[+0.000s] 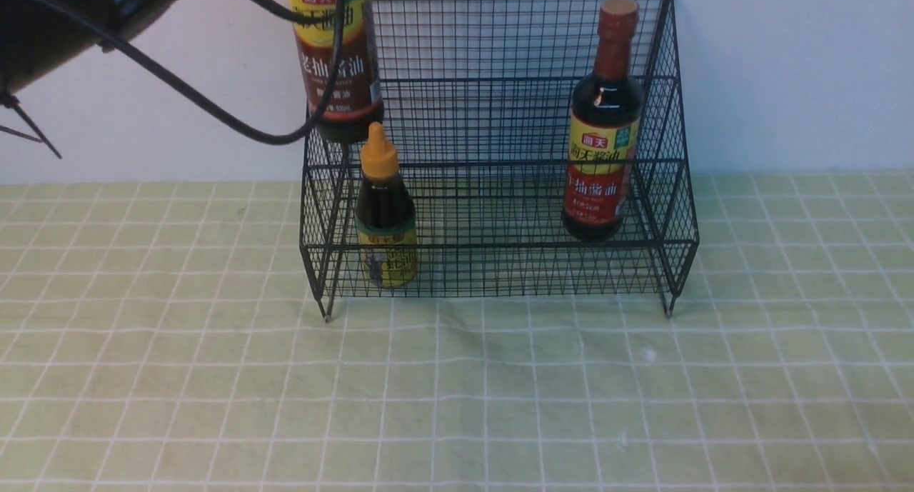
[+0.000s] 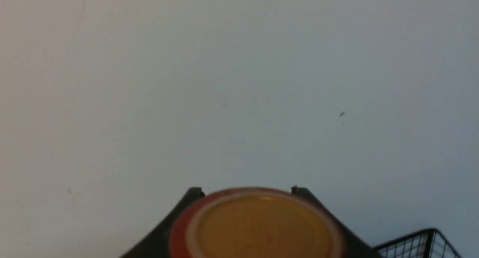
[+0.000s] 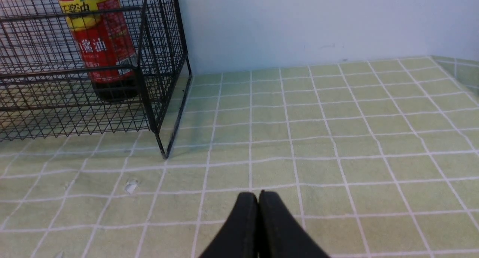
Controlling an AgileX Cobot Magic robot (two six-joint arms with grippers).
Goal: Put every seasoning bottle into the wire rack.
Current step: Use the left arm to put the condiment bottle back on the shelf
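- Left gripper half-closed around the brown-label bottle, held over the wire rack's left end; cap cropped in front view.
- Right gripper closed, empty.
- Red-label bottle and short bottle stand in the rack.

The wire rack is matt black metal. The red-label bottle looks glossy, its cap plastic. The desk cloth is matt.
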